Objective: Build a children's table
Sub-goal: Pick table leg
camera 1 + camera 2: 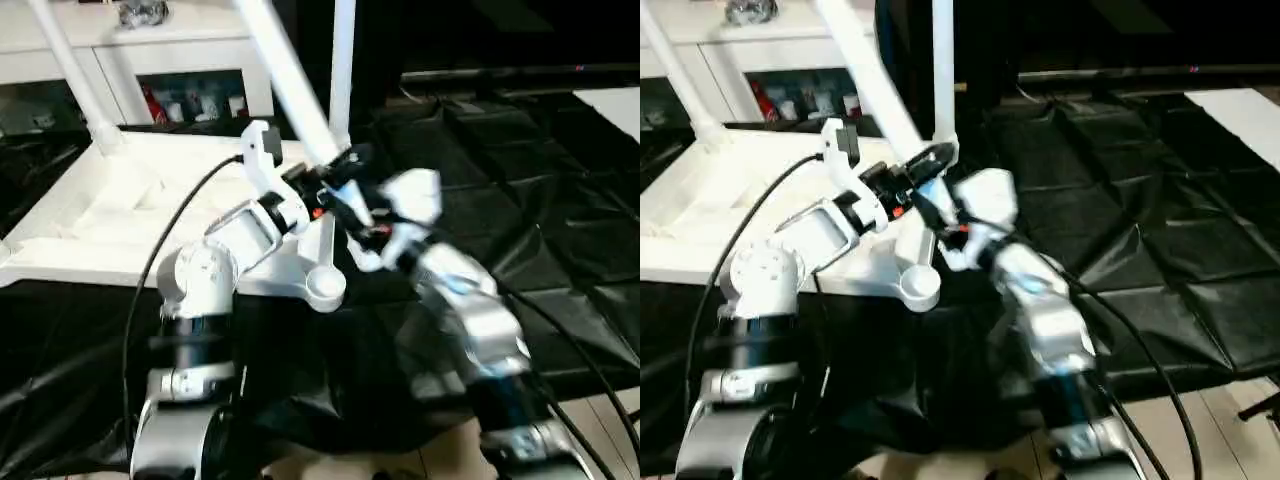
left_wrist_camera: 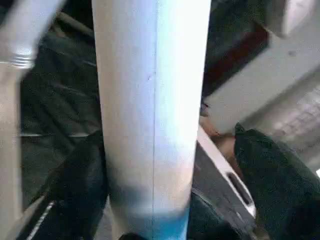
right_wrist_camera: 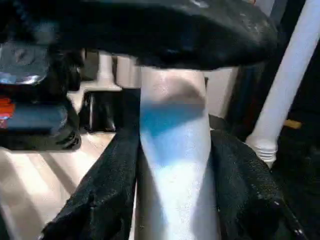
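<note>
Leaning between both claws' fingers, the tube leg (image 1: 290, 80) (gripped).

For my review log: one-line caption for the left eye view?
Both grippers hold a tilted leg above the upturned tabletop; two legs already stand in sockets.

1. The table top (image 1: 120, 215) is white plastic. It looks smooth and a bit shiny.
2. The leg (image 2: 150, 110) is a white tube, smooth and glossy, with a thin line running down it.
3. The black cover (image 1: 520, 210) under everything is crinkly and shiny, like a thin plastic sheet.
4. The robot's forearms (image 1: 470, 300) are shiny silver metal.
5. The fingers (image 3: 100, 195) look black, dull and a little rough.
</note>
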Robot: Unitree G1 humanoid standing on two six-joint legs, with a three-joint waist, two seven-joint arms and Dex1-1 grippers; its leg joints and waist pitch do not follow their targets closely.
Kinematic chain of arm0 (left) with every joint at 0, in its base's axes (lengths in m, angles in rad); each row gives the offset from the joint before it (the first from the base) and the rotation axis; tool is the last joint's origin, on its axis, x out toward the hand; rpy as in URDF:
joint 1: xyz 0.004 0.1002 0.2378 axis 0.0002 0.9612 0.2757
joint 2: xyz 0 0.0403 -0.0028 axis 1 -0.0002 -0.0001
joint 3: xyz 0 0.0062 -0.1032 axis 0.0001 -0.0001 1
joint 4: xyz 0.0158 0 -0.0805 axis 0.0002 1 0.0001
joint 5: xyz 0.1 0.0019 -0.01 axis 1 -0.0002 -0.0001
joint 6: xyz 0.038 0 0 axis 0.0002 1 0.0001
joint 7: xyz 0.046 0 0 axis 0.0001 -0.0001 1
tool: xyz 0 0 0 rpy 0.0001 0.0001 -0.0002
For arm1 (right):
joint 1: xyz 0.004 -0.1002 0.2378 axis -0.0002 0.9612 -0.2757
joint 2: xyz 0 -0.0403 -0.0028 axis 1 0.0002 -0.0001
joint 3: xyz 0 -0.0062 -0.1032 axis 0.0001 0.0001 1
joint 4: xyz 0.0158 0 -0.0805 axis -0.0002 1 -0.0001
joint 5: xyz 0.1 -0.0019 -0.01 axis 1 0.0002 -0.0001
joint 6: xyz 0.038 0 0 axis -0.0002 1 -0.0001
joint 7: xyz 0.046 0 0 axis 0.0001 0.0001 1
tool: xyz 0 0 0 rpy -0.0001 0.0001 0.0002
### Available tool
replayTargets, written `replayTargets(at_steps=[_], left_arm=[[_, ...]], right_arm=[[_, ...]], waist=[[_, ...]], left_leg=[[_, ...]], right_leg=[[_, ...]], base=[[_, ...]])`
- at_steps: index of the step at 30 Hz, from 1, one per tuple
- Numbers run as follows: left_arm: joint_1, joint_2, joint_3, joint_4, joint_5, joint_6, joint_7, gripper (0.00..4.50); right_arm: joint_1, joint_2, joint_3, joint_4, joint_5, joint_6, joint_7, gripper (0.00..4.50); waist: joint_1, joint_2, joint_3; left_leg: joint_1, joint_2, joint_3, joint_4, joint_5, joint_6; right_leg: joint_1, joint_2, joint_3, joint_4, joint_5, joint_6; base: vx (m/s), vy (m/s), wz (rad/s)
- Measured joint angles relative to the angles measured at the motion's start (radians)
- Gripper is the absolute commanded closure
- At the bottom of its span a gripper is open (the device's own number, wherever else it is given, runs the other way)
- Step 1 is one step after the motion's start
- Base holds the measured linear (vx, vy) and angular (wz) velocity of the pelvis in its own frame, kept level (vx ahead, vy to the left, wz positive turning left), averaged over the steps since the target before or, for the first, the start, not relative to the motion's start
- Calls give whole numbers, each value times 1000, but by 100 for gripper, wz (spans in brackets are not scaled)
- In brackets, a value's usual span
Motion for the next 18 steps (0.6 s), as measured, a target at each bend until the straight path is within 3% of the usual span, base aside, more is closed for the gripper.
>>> replayTargets(at_steps=[9,18], left_arm=[[-13,-38,61,15,29,-80,155,127],[-13,-42,79,15,28,-113,201,202]], right_arm=[[-18,11,65,64,-98,-24,-65,267],[-25,28,84,78,-120,-35,-96,267]], waist=[[0,-1,1],[1,-1,1]], left_leg=[[-2,0,-1,-1,0,0],[-2,0,-1,-1,0,0]], right_leg=[[-1,0,-1,-2,0,0],[-1,0,-1,-2,0,0]], base=[[0,0,0],[0,0,0]])
